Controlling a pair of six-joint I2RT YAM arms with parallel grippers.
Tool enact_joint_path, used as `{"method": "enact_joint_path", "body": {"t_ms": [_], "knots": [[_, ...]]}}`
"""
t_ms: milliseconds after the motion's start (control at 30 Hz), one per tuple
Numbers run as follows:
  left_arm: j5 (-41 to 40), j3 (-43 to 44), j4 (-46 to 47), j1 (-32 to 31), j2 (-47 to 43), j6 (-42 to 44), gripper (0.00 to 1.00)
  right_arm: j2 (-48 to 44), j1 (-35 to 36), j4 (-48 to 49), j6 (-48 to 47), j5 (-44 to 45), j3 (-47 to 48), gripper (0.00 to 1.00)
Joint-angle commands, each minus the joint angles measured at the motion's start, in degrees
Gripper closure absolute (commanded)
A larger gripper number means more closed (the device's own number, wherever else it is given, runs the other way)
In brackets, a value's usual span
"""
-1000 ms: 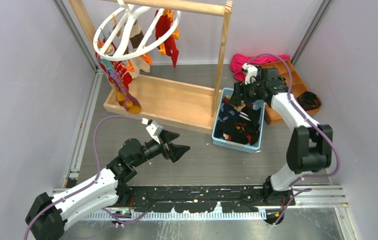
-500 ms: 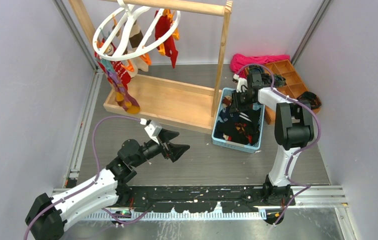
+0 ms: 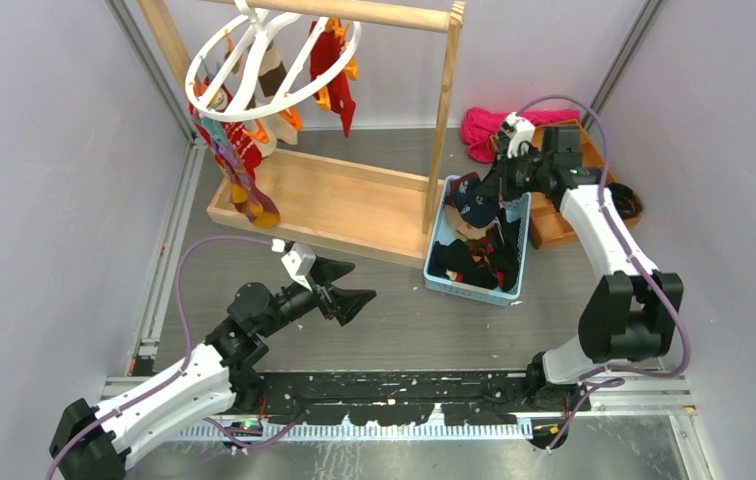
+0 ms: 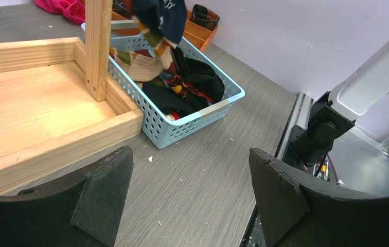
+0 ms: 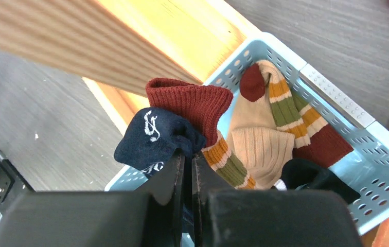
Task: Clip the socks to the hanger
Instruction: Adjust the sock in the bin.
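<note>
Right gripper (image 5: 187,157): closed to a thin slit on the navy sock (image 5: 154,136), which you are holding just above the far end of the blue basket (image 3: 474,288).
Navy sock: bunched at the pinch with its white logo facing out. The loose part hangs over the basket pile.
Rust-cuffed sock (image 5: 190,103): it presses against the navy one right at the pinch. You cannot tell from here whether it is caught between the fingers or only riding along. If you lift further, you may carry two socks, and the spare could slip off and land outside the basket.
Cream striped sock (image 5: 264,139): it lies on the pile inside the basket, just beside the pinch. A tangle with the lifted socks could drag it over the rim.
Basket: it is light plastic, so a snagged sock may tug or tip it as you rise.
Wooden post (image 3: 442,110): it stands just off the basket's far-left corner, close to the held sock. If you swing straight across, the sock or your wrist may strike it.
Clip hanger (image 3: 254,60): it hangs well beyond the basket's far-left side and already carries several socks. A bunched sock offers no clean edge, so a clip may bite poorly and let go.
Left gripper (image 3: 339,290): spread wide and empty, it hovers off the basket's near-left side. A careless meeting of the two arms risks a collision.
</note>
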Motion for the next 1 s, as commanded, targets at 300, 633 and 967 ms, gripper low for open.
{"method": "enact_joint_path", "body": {"t_ms": [300, 633, 967], "knots": [[0.85, 0.07, 2.82, -0.13, -0.61, -2.82, 0.16, 1.61, -5.45, -6.18, -3.41, -3.75, -3.14, 0.82], [0.83, -0.84, 3.09, -0.13, -1.22, -3.82, 0.17, 2.47, -5.45, 1.33, -2.08, 18.62, -3.76, 0.56], [1.24, -0.74, 2.64, -0.20, -1.24, -3.40, 0.17, -3.39, -5.19, 1.13, -6.06, 5.54, -6.01, 0.51]]}}
